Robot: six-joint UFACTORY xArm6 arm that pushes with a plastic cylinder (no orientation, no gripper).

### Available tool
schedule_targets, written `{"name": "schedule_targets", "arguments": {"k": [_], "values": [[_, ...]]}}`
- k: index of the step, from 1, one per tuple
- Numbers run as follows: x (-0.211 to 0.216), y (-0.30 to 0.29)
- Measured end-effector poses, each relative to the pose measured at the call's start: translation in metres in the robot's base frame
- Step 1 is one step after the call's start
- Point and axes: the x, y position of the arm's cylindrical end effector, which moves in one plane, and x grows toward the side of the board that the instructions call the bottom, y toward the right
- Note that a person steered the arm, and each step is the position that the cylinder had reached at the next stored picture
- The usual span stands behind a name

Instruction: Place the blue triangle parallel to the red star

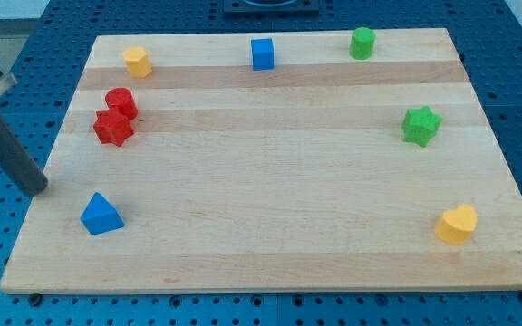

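You have one wooden board (270,235) carrying eight blocks: two blue, two red, two green, two yellow. The blue triangle (101,215) sits at the view's lower left, below the red star (112,128), well apart. My tip (38,189) stands just left of the triangle; no jaws are fitted.

Eight blocks lie on one wooden worktop (270,244). Two are blue: a triangle (101,215) and a cube (262,53). Two are red: a star (113,128) and a cylinder (120,101), touching each other. Two are green: a star (420,125) and a cylinder (362,43). Two are yellow: a heart (457,224) and a block (137,62) whose shape I cannot make out. By shape that gives two stars, two cylinders, one triangle, one cube, one heart, one unclear. There is one rod, with my tip (40,189)
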Motion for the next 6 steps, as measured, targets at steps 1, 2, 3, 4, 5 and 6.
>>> {"name": "schedule_targets", "arguments": {"k": [1, 2, 3, 4, 5, 6], "values": [[0.023, 0.026], [0.026, 0.043], [0.026, 0.089], [0.031, 0.091], [0.054, 0.079], [0.065, 0.100]]}}
